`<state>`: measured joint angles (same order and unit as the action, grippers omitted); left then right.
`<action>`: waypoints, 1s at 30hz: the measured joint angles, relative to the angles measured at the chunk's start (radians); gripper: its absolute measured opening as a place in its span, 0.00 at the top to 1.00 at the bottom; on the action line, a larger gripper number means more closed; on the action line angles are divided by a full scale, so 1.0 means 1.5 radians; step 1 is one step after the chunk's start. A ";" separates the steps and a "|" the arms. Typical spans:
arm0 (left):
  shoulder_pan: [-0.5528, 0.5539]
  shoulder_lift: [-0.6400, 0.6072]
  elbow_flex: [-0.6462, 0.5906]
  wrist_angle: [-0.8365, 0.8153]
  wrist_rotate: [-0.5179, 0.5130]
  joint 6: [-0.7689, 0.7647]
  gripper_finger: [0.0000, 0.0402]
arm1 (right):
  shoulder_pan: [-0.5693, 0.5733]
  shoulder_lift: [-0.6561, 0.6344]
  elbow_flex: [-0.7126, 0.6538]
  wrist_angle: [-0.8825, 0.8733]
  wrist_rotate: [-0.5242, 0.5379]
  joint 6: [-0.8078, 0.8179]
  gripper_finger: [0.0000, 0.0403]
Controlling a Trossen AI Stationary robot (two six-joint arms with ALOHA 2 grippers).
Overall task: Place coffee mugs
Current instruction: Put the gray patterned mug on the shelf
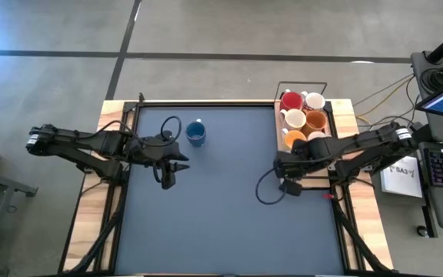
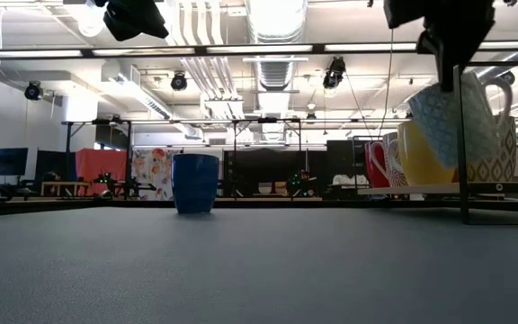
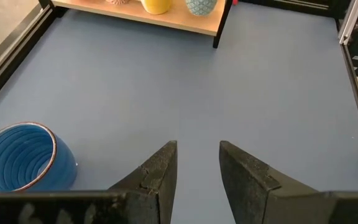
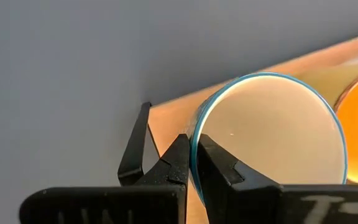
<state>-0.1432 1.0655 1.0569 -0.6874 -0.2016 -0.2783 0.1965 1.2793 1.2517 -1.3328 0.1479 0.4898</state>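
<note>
High view straight down over the whole table (image 1: 229, 223), low view level at tabletop height facing the room, both sharing the blue mug (image 1: 196, 134), wrist views close above the table.

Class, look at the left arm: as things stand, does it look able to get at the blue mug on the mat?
Probably yes. The blue mug stands alone and upright close beside the left gripper, whose fingers are open and empty, with only bare mat between them.

We see the small round blue ceramic mug (image 1: 196, 134) standing alone on the flat grey table mat (image 1: 221, 223), near its back edge and left of the middle. The other round ceramic mugs (image 1: 304, 117), except one held in the right gripper, sit close together on the flat wooden tray (image 1: 279, 123) at the mat's right side, well apart from it.
</note>
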 joint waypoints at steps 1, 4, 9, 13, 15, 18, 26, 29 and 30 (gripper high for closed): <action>0.000 0.000 0.000 0.000 0.000 0.000 0.75 | 0.003 -0.001 -0.008 0.002 0.000 0.007 0.97; 0.000 0.000 0.000 0.000 0.000 0.000 0.75 | 0.012 -0.004 -0.027 0.001 -0.006 0.021 0.97; 0.000 0.000 0.000 0.003 0.000 0.000 0.75 | 0.024 -0.010 -0.045 0.002 -0.003 0.045 0.97; 0.000 0.000 0.000 0.005 0.000 0.000 0.75 | 0.025 -0.017 -0.058 0.001 -0.004 0.075 0.97; 0.000 0.000 0.000 0.005 0.000 0.000 0.75 | 0.025 -0.020 -0.061 0.001 -0.006 0.083 0.97; 0.000 0.000 0.000 0.005 0.000 0.000 0.75 | 0.026 -0.022 -0.061 0.002 -0.006 0.092 0.97; 0.000 0.000 0.000 0.005 0.001 0.000 0.75 | 0.026 -0.024 -0.060 0.001 -0.015 0.093 0.97; 0.000 0.000 0.000 0.005 0.001 0.000 0.75 | 0.026 -0.024 -0.055 -0.001 -0.032 0.093 0.97; 0.000 0.000 0.000 0.005 0.001 0.000 0.75 | 0.026 -0.024 -0.054 -0.001 -0.035 0.094 0.97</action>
<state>-0.1436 1.0657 1.0569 -0.6804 -0.2008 -0.2783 0.2348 1.2427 1.1710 -1.3342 0.0953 0.6304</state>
